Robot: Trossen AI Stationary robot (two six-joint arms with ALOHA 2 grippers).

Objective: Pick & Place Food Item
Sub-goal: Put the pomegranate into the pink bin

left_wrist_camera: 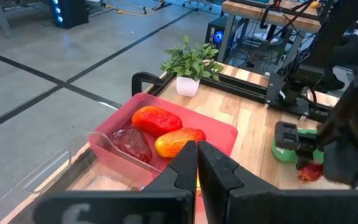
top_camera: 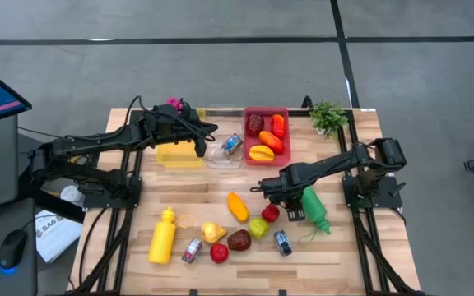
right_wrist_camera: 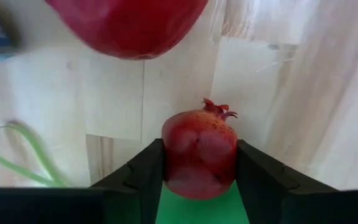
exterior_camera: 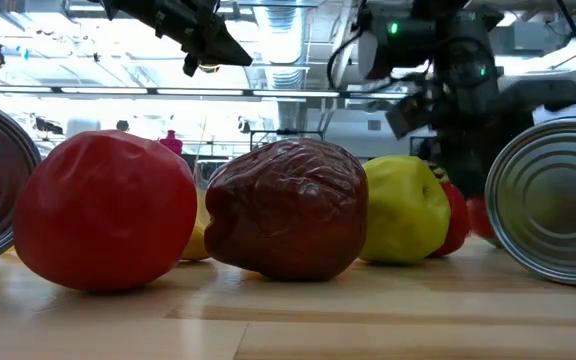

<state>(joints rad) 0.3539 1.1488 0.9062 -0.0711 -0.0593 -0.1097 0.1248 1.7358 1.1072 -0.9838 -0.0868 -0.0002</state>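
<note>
While the left gripper [top_camera: 211, 127] waits shut near the table's far edge, the right gripper [right_wrist_camera: 199, 163] clamps the pomegranate [right_wrist_camera: 199, 152], ready for lifting toward the red tray [top_camera: 266, 111].

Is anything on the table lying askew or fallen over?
Yes. The green bottle lies on its side beside the right gripper, and the yellow bottle lies flat at the table's front left. Two small cans also lie tipped among the fruit.

A robotics lab or workshop. A wooden bench [top_camera: 336, 247] stands on taped concrete floor [top_camera: 220, 66]. Equipment racks [left_wrist_camera: 278, 37] and cables crowd behind.
</note>
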